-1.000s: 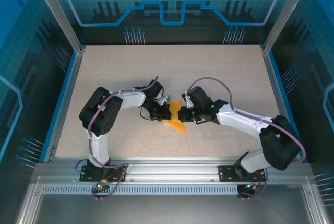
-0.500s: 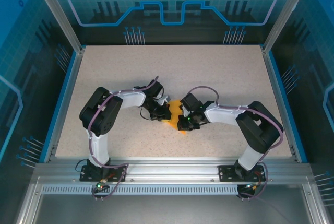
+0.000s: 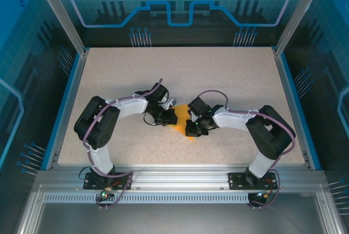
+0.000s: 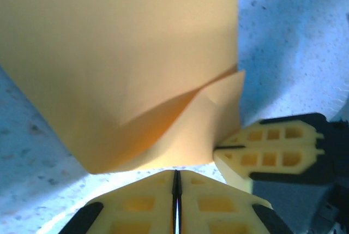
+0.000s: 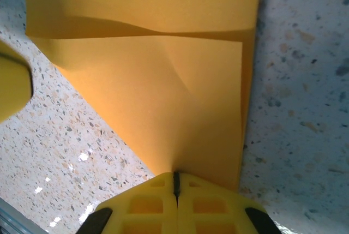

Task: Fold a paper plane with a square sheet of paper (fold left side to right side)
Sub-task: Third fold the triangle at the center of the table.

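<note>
Two robot arms meet at the middle of a speckled counter [image 3: 229,76] ringed by blue edging [image 3: 70,100], with broad open surface behind them and to both sides. The left arm [image 3: 103,127] and right arm [image 3: 267,133] bend inward from an aluminium rail [image 3: 180,175] at the near edge. Their wrists cover most of the sheet of paper [image 3: 181,125], so from above only a sliver of orange shows between the left claw [image 3: 168,116] and the right claw [image 3: 191,129]. The sheet lies near the counter's centre, well apart from every edge. Seen from the right wrist, the sheet [image 5: 158,92] is folded over itself with a raised crease running across it, its top cut off by the frame. The right claw [image 5: 176,178] is clamped tight on the sheet's near corner. From the left wrist, the sheet [image 4: 120,54] lifts in a soft curl, its upper part out of frame. The left claw [image 4: 176,182] is slightly open with its tips at the folded edge, and whether any paper is nipped between them is hard to make out. The right claw [image 4: 218,148] pinches the sheet's corner just beside it.
</note>
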`<move>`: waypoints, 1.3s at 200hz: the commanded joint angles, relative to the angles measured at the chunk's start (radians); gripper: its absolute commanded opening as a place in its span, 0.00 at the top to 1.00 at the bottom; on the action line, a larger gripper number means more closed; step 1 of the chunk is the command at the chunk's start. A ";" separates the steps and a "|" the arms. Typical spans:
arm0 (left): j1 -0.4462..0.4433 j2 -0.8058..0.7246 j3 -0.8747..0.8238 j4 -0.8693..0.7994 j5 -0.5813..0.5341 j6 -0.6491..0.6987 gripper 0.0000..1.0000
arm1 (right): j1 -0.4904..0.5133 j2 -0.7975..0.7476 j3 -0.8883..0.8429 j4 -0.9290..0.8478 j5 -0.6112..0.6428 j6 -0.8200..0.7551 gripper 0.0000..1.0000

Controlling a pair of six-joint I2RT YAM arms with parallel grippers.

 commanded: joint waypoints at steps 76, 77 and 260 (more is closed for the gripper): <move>-0.080 0.068 0.032 -0.007 0.063 0.056 0.90 | 0.011 0.045 -0.004 -0.119 0.039 0.011 1.00; -0.079 0.068 0.032 -0.008 0.063 0.057 0.90 | 0.011 0.045 -0.004 -0.120 0.039 0.011 1.00; -0.052 0.100 0.037 -0.097 -0.146 0.079 0.94 | 0.015 0.056 0.003 -0.177 0.062 -0.007 1.00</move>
